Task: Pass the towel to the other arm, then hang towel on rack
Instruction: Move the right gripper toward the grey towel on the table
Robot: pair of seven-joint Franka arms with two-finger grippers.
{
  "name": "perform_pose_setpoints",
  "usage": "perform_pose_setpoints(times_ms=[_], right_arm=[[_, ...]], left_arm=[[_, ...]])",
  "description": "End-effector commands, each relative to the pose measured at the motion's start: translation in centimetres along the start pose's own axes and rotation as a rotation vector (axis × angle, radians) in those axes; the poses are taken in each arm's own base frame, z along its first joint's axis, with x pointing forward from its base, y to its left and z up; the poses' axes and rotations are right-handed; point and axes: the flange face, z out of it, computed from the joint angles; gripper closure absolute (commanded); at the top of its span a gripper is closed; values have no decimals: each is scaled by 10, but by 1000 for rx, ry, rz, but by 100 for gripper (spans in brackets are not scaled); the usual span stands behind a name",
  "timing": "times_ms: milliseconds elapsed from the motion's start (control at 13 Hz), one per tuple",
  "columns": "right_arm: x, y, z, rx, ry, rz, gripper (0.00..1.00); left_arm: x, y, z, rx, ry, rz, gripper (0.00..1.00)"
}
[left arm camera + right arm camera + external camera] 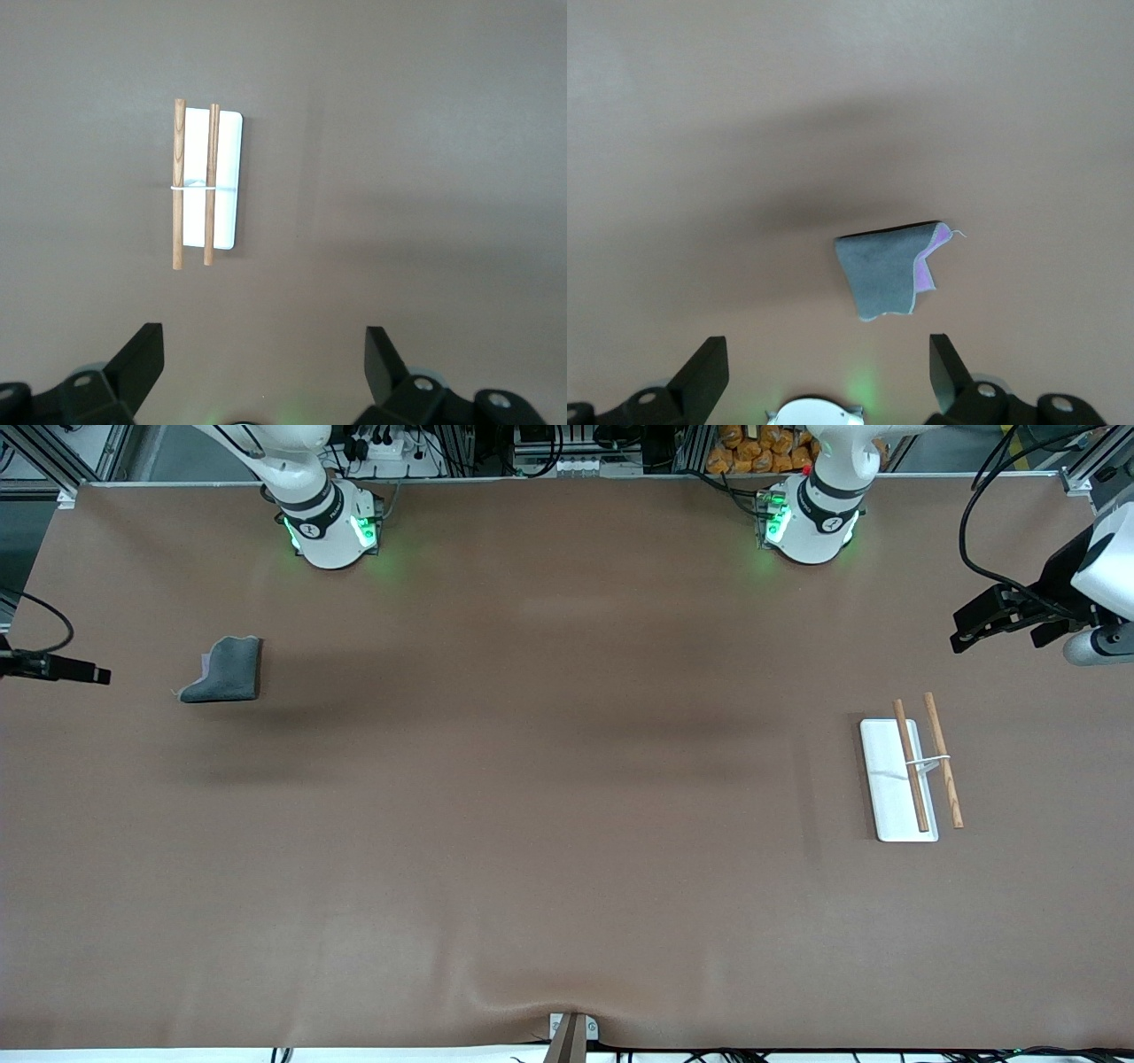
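Note:
The dark grey towel (226, 670) lies folded on the brown table toward the right arm's end; in the right wrist view the towel (884, 270) shows its pale lilac underside. The rack (889, 788), a white base plate with two brown rods, stands toward the left arm's end, and it also shows in the left wrist view (227, 177). My right gripper (828, 350) is open and empty, high above the table at its end (93, 673), with the towel below it. My left gripper (264, 341) is open and empty, high at the other end (959, 631), clear of the rack.
The two arm bases (332, 531) (811, 527) stand along the table's edge farthest from the front camera. A small mount (571, 1036) sits at the nearest edge. A cable (983, 522) loops down to the left arm's wrist.

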Motion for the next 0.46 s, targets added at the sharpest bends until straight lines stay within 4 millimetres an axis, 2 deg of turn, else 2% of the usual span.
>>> perform_pose_setpoints(times_ms=[0,77,232,386], right_arm=[[-9,26,33,2,9,-17,0],[-12,45,54,18,11,-15,0],[-15,65,80,29,32,-7,0],[-22,76,108,42,19,14,0]], left_arm=[[0,0,0,9,-11,10,0],[0,0,0,10,-12,10,0],[1,-1,5,11,-21,10,0],[0,-1,8,10,-26,9,0]])
